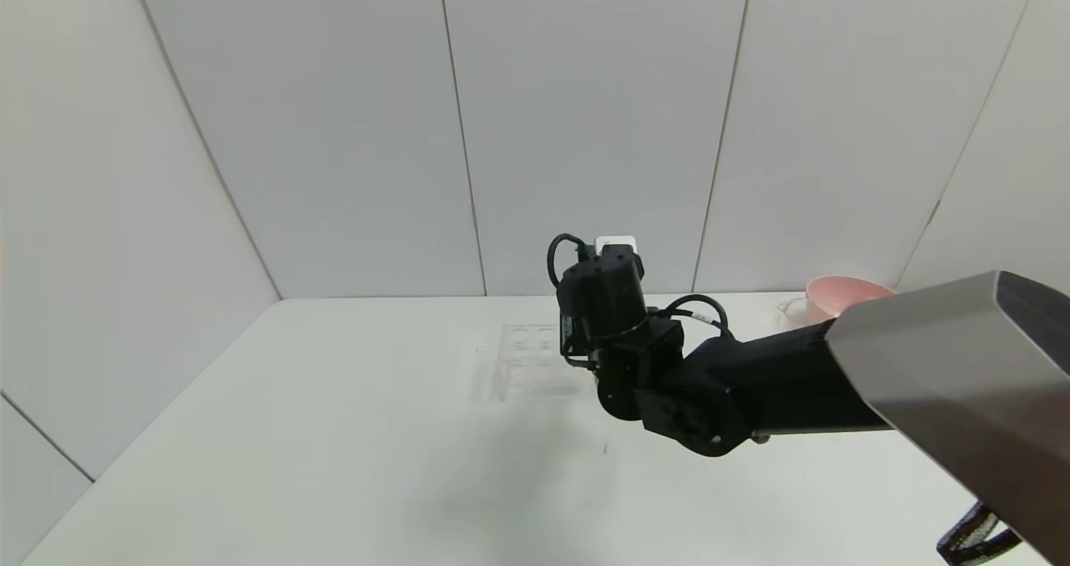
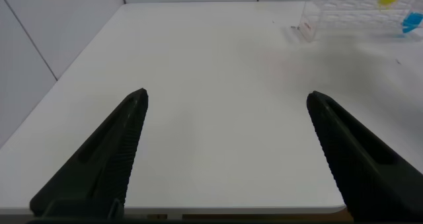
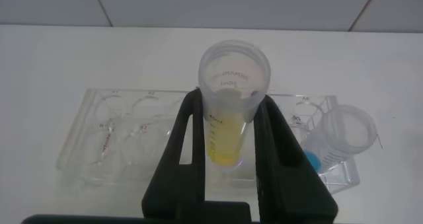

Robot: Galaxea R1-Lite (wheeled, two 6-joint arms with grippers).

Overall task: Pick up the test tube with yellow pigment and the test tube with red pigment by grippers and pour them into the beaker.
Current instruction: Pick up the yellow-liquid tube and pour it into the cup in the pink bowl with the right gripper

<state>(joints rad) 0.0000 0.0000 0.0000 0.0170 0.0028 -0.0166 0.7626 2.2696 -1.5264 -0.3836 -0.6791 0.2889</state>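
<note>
yellow tube: the test tube with yellow pigment [image 3: 232, 98] is clear with a ridged rim and printed scale marks, with yellow liquid pooled at its rounded bottom; it stands upright over the rack.
right gripper: the right gripper [image 3: 228, 128] has its black tapered fingers clamped on both sides of the yellow tube, reaching over the middle of the table [image 1: 334, 432].
rack: a clear plastic rack [image 3: 119, 141] with round wells, lying flat on the white table.
blue tube: a second clear tube [image 3: 337, 141] with blue liquid stands in the rack just beside the yellow one.
left gripper: the left gripper [image 2: 228, 102] hovers with fingers wide apart, well away from the rack.
far right: a pink bowl [image 1: 840, 292] with the beaker [image 1: 792, 308] touching or just beside it.
</note>
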